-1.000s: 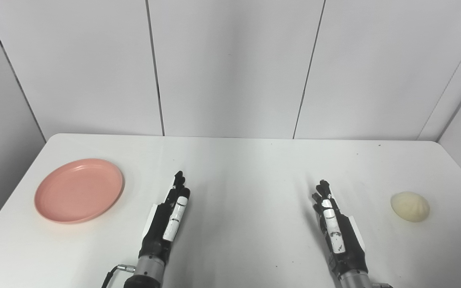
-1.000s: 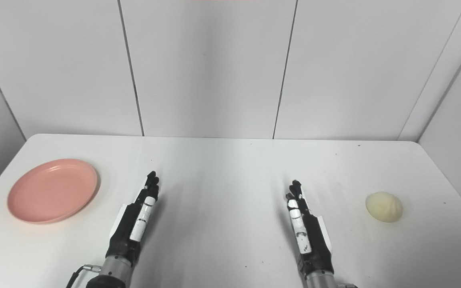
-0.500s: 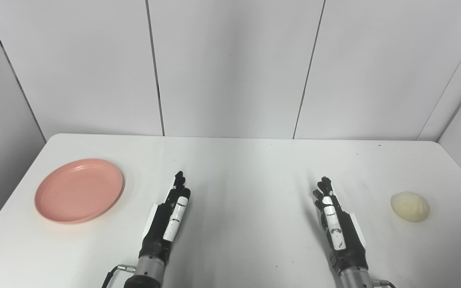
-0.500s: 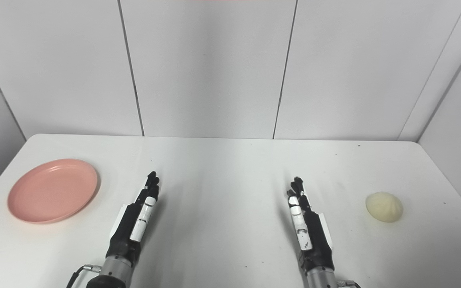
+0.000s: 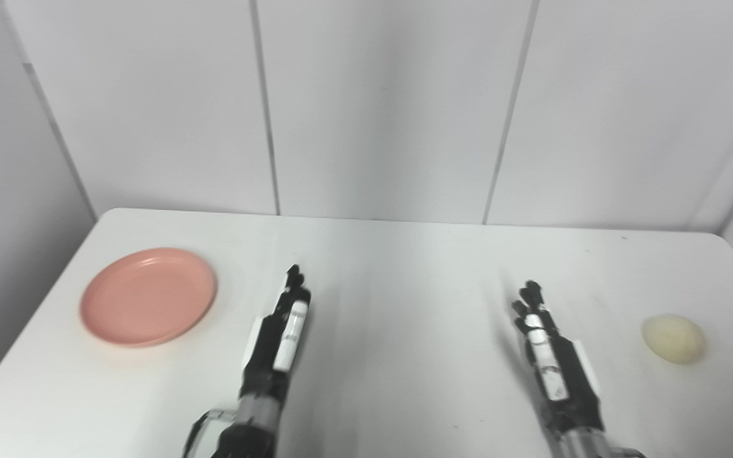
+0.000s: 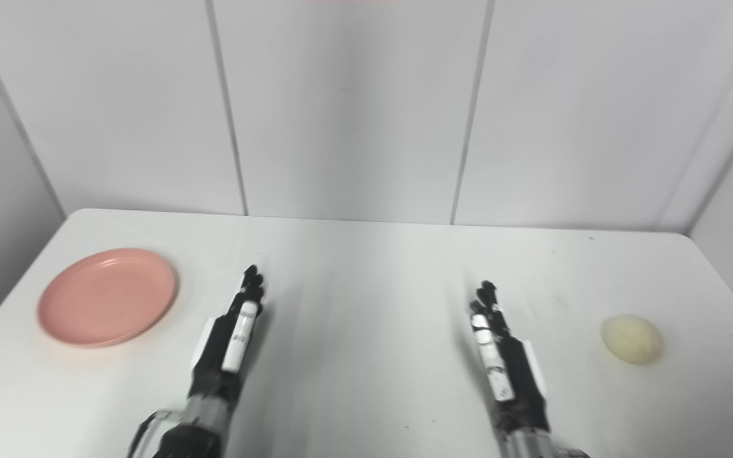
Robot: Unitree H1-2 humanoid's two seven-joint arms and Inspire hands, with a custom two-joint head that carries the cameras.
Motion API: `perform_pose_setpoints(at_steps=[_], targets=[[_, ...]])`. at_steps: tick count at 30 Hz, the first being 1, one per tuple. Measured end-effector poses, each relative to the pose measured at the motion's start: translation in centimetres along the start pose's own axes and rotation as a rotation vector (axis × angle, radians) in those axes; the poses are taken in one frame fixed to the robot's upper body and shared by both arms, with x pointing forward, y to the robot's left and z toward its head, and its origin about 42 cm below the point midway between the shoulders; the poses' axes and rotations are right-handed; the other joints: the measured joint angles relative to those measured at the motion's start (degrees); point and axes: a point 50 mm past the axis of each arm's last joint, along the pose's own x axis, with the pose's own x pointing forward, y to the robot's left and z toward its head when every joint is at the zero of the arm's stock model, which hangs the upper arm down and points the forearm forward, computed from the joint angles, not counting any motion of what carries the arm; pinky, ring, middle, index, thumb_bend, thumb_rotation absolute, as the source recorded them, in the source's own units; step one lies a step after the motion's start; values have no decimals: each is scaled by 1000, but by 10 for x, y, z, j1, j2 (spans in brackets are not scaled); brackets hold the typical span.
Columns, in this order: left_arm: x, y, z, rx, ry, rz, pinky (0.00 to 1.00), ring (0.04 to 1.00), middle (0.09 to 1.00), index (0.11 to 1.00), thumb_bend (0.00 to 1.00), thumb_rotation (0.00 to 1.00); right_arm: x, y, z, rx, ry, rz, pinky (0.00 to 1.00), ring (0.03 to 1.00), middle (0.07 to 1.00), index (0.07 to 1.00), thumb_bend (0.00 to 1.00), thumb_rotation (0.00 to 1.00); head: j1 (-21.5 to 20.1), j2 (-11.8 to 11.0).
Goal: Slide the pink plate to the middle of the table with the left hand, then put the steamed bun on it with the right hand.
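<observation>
A round pink plate (image 5: 149, 296) lies flat on the left side of the white table (image 5: 398, 267). A pale cream steamed bun (image 5: 673, 339) sits near the right edge. My left hand (image 5: 280, 331) hovers over the table a short way right of the plate, fingers straight and pointing away, holding nothing. My right hand (image 5: 551, 362) is stretched out the same way, well left of the bun and apart from it, also holding nothing. Both hands also show in the right eye view: left hand (image 6: 231, 337), right hand (image 6: 505, 366).
White wall panels (image 5: 379, 108) rise straight behind the table's far edge. The table's left edge runs close to the plate, and its right edge runs close to the bun. A cable loops at my left wrist (image 5: 201, 429).
The whole picture has shifted to the right and blurred, so the camera has moved. Both hands stay flat and outstretched; the right hand crept slightly forward. Plate and bun have not moved.
</observation>
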Motion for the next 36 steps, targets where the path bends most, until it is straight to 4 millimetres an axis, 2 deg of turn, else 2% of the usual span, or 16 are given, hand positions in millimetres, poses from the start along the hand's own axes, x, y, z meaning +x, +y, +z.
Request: perform_pose_setpoints(at_steps=[2, 4, 7, 10, 13, 19, 22, 28, 34, 36], targets=[[10, 3, 2, -4, -18, 36, 1000, 1000, 1000, 994, 677, 1000, 4, -3, 1, 1, -24, -2, 1000, 980, 998, 1000, 611, 883, 11, -5], [18, 7, 3, -14, -34, 70, 1000, 1000, 997, 990, 659, 1000, 7, -7, 2, -8, -41, 3, 1000, 986, 1000, 1000, 573, 900, 32, -14], [22, 16, 5, -35, -53, 117, 1000, 988, 965, 964, 629, 1000, 8, -11, 3, -13, -57, 3, 1000, 995, 1000, 1000, 523, 924, 47, -23], [24, 29, 6, -55, -66, 164, 1000, 974, 947, 950, 654, 1000, 8, -12, 3, -10, -58, 4, 1000, 1000, 1000, 1000, 489, 930, 50, -26], [26, 51, 15, -63, -88, 217, 1000, 962, 920, 919, 676, 1000, 7, -12, 5, -7, -62, 2, 1000, 1000, 1000, 1000, 443, 954, 52, -29], [34, 88, 61, -37, -198, 273, 1000, 903, 862, 862, 732, 1000, 4, -12, 5, -5, -61, -3, 1000, 1000, 1000, 1000, 397, 970, 54, -33], [37, 104, 76, -25, -226, 297, 1000, 891, 868, 861, 675, 1000, 4, -11, 6, 0, -59, -2, 1000, 1000, 1000, 1000, 398, 979, 54, -33], [35, 132, 81, -62, -232, 356, 999, 863, 847, 852, 649, 1000, 3, -11, 6, 5, -58, 0, 1000, 1000, 1000, 1000, 385, 952, 60, -33], [33, 170, 94, -71, -266, 435, 909, 822, 807, 815, 634, 1000, -3, -11, 6, 5, -43, -1, 1000, 1000, 1000, 1000, 393, 946, 64, -30], [37, 184, 91, -70, -259, 464, 942, 827, 808, 824, 656, 1000, -3, -12, 5, 3, -42, -1, 1000, 1000, 1000, 1000, 384, 958, 66, -30]])
